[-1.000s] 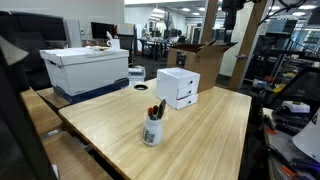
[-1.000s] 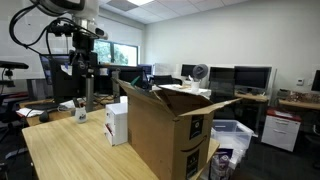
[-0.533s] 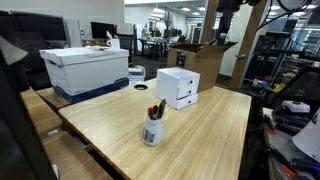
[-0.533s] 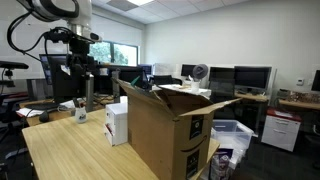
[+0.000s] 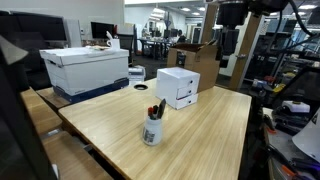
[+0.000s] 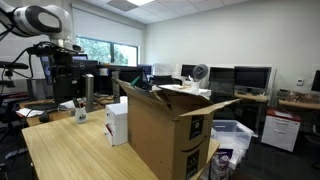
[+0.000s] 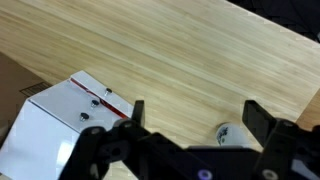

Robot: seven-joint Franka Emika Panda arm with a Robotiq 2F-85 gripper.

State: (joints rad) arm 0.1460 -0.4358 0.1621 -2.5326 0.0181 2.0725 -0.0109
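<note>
Gripper has swung down into the upper right, spread wide, empty. Wrist view shows box lower left, cup bottom right, both on desk beneath it.

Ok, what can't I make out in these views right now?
Pen cup: wrist view, partly hidden behind the gripper.
White drawer box: exterior view, partly hidden by the cardboard box.
White drawer box, wrist view: cut off by the left edge.
Gripper opening, exterior views: too small and dark.
</note>
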